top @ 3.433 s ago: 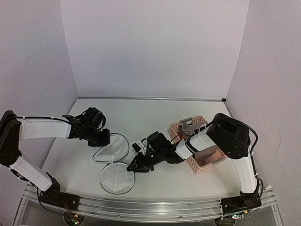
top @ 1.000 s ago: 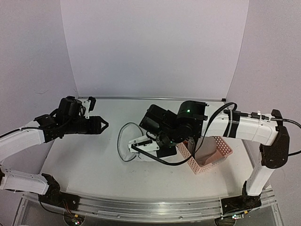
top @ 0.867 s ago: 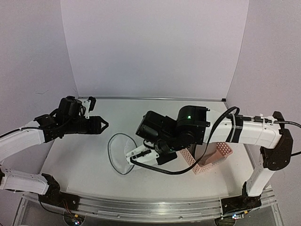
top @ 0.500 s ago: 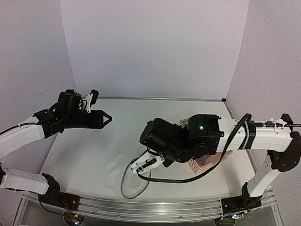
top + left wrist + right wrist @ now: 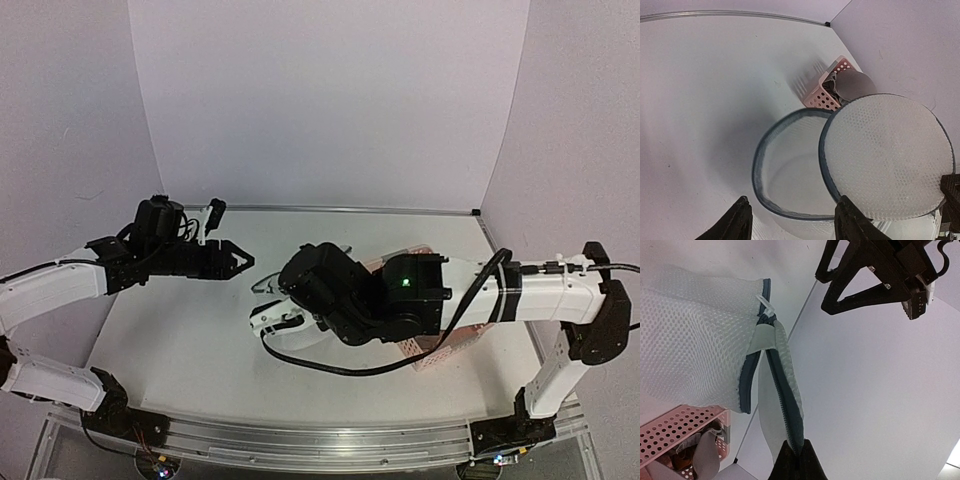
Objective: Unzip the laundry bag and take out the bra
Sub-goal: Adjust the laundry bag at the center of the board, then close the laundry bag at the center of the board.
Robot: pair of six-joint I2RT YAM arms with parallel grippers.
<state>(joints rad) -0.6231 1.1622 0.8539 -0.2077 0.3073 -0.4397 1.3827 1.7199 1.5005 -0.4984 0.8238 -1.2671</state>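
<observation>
The laundry bag (image 5: 887, 155) is held off the table (image 5: 700, 100) by the right claw (image 5: 795, 460), whose fingers are pressed together on the dark zipper rim. That grip leaves the rest to hang free, so the bag falls open into two parts: a round mesh face and, beside it, a gaping dark-edged hoop. The left claw (image 5: 794, 205) is spread and holds nothing. It points at the hoop from just short of it, probably ready to take the other side or reach in. Looking through the hoop from that claw, only white mesh and table show, so the bag seems empty. The bra (image 5: 855, 85) lies well beyond the left claw, past the bag, with a taupe cup poking out of the pink basket (image 5: 817, 97), so removal looks finished. Much is unclear. The right claw's fingers are cut off at the frame edge, so how deep the bite goes is uncertain. From above, the translucent bag nearly vanishes against the table and the right arm. I cannot make out the zipper pull for certain.
</observation>
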